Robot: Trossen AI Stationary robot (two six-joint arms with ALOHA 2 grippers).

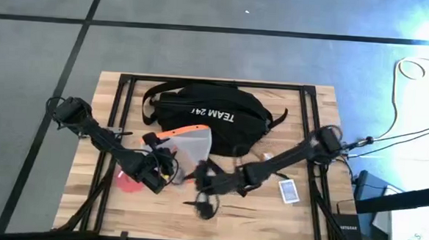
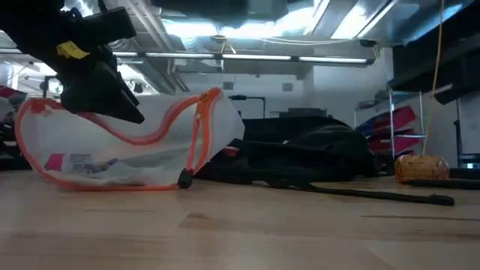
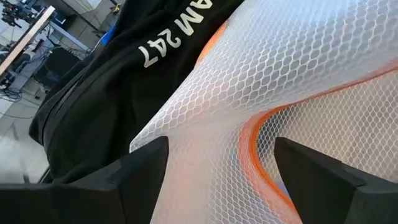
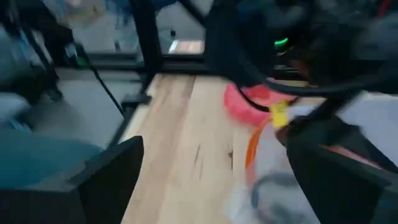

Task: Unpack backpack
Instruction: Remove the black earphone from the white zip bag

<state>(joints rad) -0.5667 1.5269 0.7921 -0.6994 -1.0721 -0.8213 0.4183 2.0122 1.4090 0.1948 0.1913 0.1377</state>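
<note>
Right now my left tool (image 1: 155, 177) straddles, fingers wide, the mesh pouch (image 1: 186, 143) lying against the black backpack (image 1: 207, 114) at the worktop's (image 1: 301, 150) far middle; my right tool (image 1: 205, 184) gapes empty beside it; next, drag the pouch clear.

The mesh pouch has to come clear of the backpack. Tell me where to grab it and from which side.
Grip the mesh pouch by its orange-trimmed edge, probably from the table's front, away from the backpack. The trim stands up as a firm ridge, while the netting is slack. The left gripper, open, is already at it.
</note>
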